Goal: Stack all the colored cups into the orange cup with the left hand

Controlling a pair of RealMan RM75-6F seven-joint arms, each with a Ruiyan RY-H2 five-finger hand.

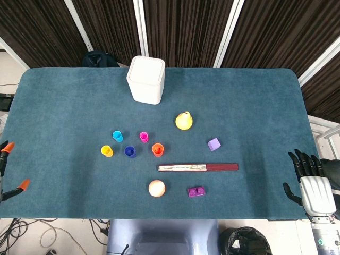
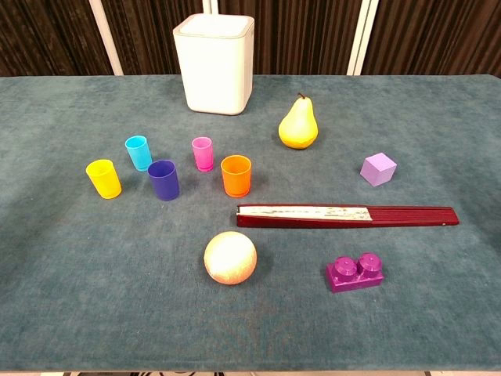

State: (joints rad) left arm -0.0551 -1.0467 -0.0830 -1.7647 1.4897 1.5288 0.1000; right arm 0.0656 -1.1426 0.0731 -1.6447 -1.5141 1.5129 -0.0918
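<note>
Both my hands sit off the surface (image 1: 64, 106): right hand (image 1: 311, 183) spread, holding nothing; left hand (image 1: 8, 170) barely visible, grip unclear.

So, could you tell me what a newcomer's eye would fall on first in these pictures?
Probably the cluster of small bright cups left of centre on the teal table: yellow cup, cyan cup, dark blue cup, pink cup and orange cup, all upright and apart. Next, the tall white bin at the back, and the yellow pear right of the cups.
</note>
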